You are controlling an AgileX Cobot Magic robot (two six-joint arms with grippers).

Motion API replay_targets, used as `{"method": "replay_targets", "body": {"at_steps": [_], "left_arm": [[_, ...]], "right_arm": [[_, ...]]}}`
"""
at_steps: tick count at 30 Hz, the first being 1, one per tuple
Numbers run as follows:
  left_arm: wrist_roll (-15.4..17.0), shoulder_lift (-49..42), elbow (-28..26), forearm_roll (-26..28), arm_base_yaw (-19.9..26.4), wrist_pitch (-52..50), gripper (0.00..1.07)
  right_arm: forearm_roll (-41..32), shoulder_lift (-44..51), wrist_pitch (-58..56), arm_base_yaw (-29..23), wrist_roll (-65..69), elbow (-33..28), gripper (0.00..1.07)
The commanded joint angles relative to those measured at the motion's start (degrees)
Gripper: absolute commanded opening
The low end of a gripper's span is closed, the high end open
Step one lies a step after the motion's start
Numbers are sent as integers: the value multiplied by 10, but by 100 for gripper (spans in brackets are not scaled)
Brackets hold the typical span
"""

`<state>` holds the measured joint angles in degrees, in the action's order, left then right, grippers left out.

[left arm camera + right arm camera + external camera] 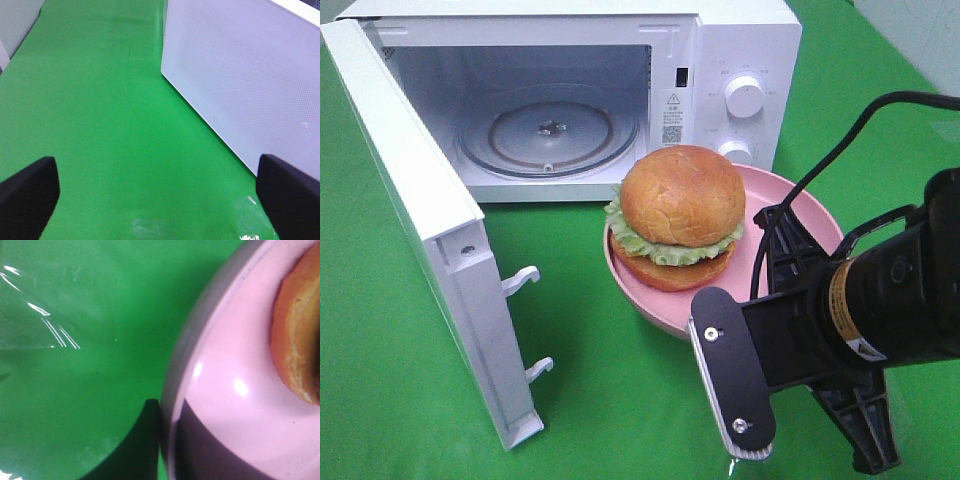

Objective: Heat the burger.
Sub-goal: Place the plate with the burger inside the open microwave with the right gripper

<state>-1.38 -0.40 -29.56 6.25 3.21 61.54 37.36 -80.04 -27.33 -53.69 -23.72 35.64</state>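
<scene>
You're loading: the right gripper reaches, still open, for the pink plate's rim, with the burger just beyond the fingers. The left gripper gapes idle. Next, grip the rim and slide the plate level into the open microwave.

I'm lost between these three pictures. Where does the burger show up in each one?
Exterior high: the burger sits mid-picture on the pink plate, in front of the open microwave.
Left wrist: not in it; only green cloth and a white side of the microwave.
Right wrist: just a slice of the bun at the picture's edge, on the plate.
Shared landmark: the green cloth shows in all three.
</scene>
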Motion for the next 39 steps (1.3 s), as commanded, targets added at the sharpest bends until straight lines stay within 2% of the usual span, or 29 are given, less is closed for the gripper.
{"method": "replay_targets", "body": {"at_steps": [1,10,13,14,16,17,20,27,39], "left_arm": [[1,-1,1,3,0,-2,100],[1,-1,1,3,0,-2,100],[1,-1,1,3,0,-2,100],[1,-1,1,3,0,-2,100],[1,-1,1,3,0,-2,100],[1,-1,1,3,0,-2,100],[1,-1,1,3,0,-2,100],[1,-1,1,3,0,-2,100],[1,-1,1,3,0,-2,100]], "right_arm": [[-6,6,49,15,-52,2,0],[-97,6,89,83,-219,2,0],[-159,6,92,116,-343,2,0],[-159,6,92,116,-343,2,0],[-219,6,92,142,-429,2,0],[-219,6,92,142,-429,2,0],[-288,6,92,175,-529,2,0],[-355,6,92,211,-635,2,0],[-348,6,122,215,-651,6,0]]}}
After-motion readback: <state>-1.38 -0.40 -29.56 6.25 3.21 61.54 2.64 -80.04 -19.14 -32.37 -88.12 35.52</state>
